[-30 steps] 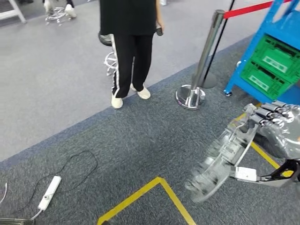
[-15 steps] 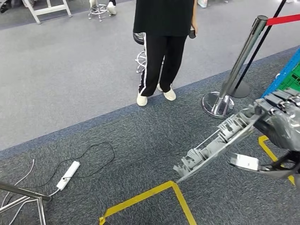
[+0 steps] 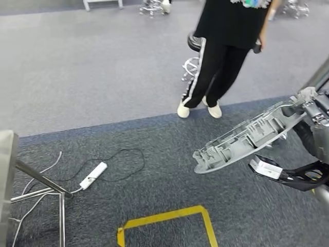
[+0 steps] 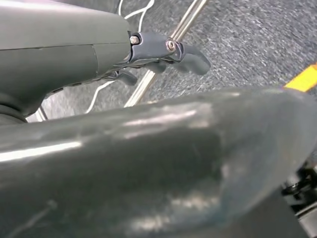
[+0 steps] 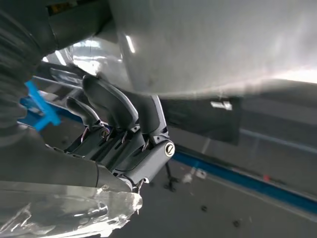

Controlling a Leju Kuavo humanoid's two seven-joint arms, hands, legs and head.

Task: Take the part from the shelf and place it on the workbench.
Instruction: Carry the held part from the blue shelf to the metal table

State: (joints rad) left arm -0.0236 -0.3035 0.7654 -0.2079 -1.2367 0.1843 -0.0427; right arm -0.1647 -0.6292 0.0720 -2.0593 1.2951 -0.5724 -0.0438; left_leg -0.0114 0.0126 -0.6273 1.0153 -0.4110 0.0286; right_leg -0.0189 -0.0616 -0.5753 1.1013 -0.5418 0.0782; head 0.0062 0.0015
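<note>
The part, a long grey ribbed plastic piece, hangs above the dark carpet, gripped at one end by the right hand and slanting down away from it. The left hand holds nothing; whether its fingers are spread or curled I cannot tell. On the carpet lie a yellow tape line and a white power strip. A person in black trousers stands beyond.
</note>
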